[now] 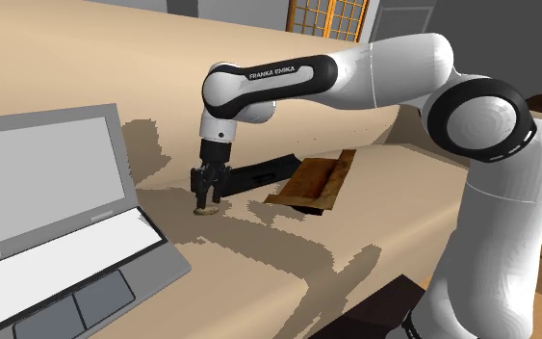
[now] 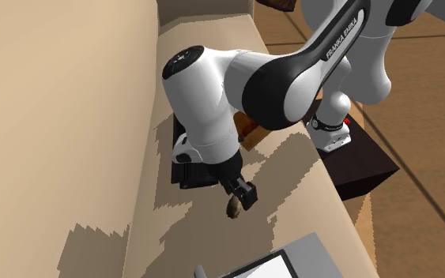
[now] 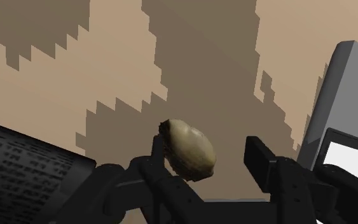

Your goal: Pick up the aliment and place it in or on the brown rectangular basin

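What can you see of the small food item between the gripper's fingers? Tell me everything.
The food item is a small egg-shaped lump, tan-olive and mottled, darker brown at one end, matte like a potato, and it looks whole. It sits low over the beige sofa seat between the open fingers of the black gripper. One finger is right against it and the other stands clear. I cannot tell whether it rests on the seat.

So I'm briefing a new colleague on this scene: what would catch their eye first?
The white arm sweeps across the shoulder view, its black claw open around a small tan lump of food. A grey open laptop sits at that view's lower left, and a brown basin lies right of the claw there.
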Tool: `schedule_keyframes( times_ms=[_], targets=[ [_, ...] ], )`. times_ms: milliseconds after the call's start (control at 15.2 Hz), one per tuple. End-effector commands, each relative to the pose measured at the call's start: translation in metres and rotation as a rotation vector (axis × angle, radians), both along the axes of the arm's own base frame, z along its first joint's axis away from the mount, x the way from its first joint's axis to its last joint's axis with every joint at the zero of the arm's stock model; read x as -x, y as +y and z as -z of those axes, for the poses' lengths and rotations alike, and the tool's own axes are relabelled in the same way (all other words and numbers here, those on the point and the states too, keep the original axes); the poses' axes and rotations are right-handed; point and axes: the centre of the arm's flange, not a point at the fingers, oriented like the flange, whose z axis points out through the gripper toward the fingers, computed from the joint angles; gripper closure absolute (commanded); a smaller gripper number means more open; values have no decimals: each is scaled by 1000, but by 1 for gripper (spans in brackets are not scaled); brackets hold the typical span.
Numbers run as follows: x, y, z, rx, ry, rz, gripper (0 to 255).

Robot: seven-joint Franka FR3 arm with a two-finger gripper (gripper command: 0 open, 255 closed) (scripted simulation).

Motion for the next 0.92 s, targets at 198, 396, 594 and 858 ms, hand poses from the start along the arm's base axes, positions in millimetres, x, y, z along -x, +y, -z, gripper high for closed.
schedule_keyframes(
  times_ms=[198, 396, 594, 858],
  targets=[
    [0, 0, 0, 0, 0, 0, 255],
    [0, 0, 0, 0, 0, 0, 255],
    [0, 0, 0, 0, 0, 0, 0],
    [14, 39, -15, 111, -250, -201, 0]
  ],
)
